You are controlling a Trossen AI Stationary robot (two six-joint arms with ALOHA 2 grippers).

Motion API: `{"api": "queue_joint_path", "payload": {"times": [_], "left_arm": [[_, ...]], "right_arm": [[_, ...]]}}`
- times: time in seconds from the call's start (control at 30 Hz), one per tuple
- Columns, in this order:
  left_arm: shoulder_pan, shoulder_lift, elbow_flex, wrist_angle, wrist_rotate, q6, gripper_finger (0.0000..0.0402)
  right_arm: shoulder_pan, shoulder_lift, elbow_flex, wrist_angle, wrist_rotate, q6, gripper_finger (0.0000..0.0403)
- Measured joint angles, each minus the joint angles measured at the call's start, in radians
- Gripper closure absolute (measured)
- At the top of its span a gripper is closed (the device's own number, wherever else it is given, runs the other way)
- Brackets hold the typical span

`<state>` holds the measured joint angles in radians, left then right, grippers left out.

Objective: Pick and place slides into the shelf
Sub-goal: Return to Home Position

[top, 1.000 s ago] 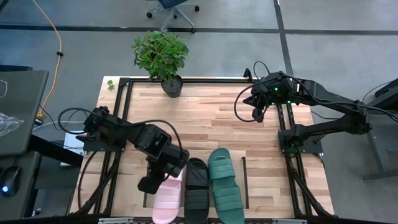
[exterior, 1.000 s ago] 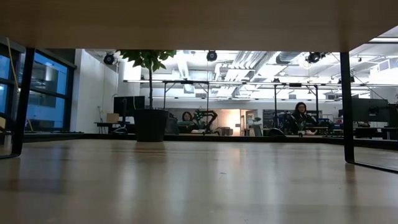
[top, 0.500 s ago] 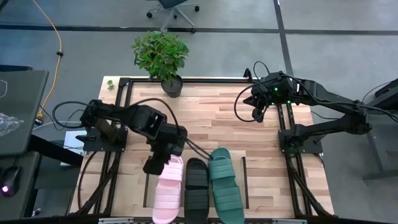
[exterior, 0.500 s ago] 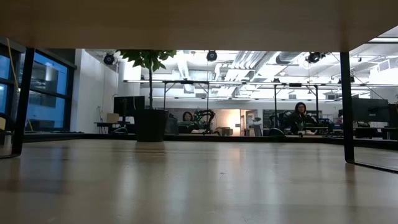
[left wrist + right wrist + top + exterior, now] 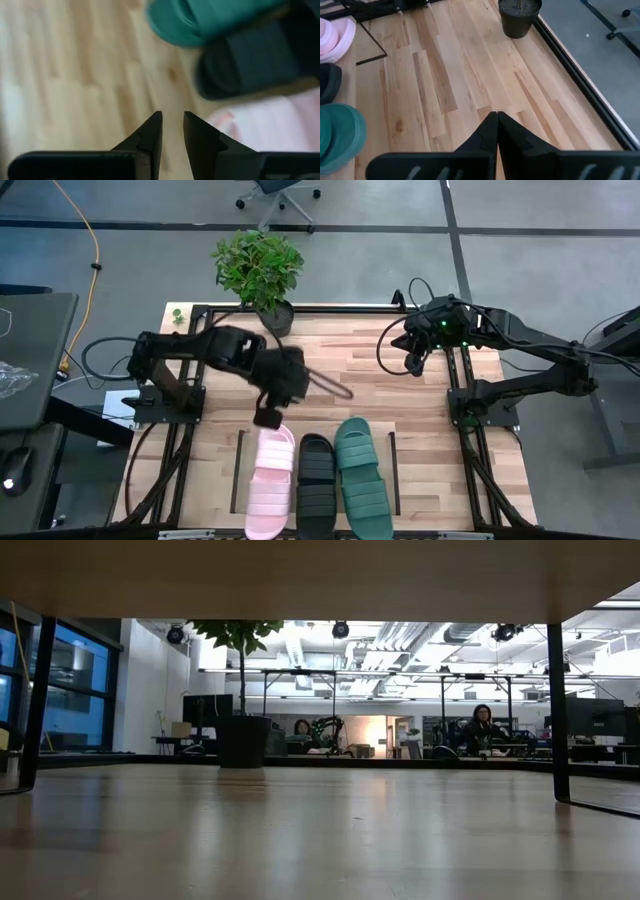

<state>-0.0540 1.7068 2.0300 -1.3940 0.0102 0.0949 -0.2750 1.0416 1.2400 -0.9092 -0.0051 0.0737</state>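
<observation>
The shelf is a light-wood panel between thin black rails at the counter's near edge. Lying flat on it, side by side, are the pale pink slide on the left, the black slide in the middle, and the teal-green slide on the right. The teal-green one is slightly angled and reaches farthest.

Table top: light wood strips, smooth, satin sheen, grain visible. Just ahead of left gripper: pale pink rubber slide, black rubber slide, teal-green rubber slide, all matt; straps ribbed. Its fingers: dark plastic, smooth, matt. Black frame rails round the table: metal by the look, matt. Round dark plant pot beyond right gripper: matt, plastic-looking, gritty soil inside.
</observation>
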Motion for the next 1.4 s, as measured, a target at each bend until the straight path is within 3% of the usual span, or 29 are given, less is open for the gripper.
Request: {"api": "queue_joint_path", "payload": {"times": [0.27,0.57,0.87,1.17,1.4], "left_arm": [[0.105,-0.056,0.001,0.218,-0.131,0.153,0.0334],[0.187,-0.099,0.0,0.401,-0.158,0.178,0.0334],[0.185,-0.132,0.0,0.532,-0.383,0.228,0.0334],[0.185,-0.189,0.0,0.65,-0.406,0.33,0.0334],[0.186,-0.26,0.0,0.685,-0.495,0.374,0.0334]], "right_arm": [[0.0,0.0,0.0,0.001,-0.004,0.061,0.0403],[0.0,0.0,0.0,0.004,0.013,0.133,0.0403],[0.0,0.0,0.0,0.027,0.022,0.178,0.0403],[0.0,0.0,0.0,0.075,0.028,0.183,0.0403],[0.0,0.0,0.0,0.083,0.029,0.199,0.0403]]}}
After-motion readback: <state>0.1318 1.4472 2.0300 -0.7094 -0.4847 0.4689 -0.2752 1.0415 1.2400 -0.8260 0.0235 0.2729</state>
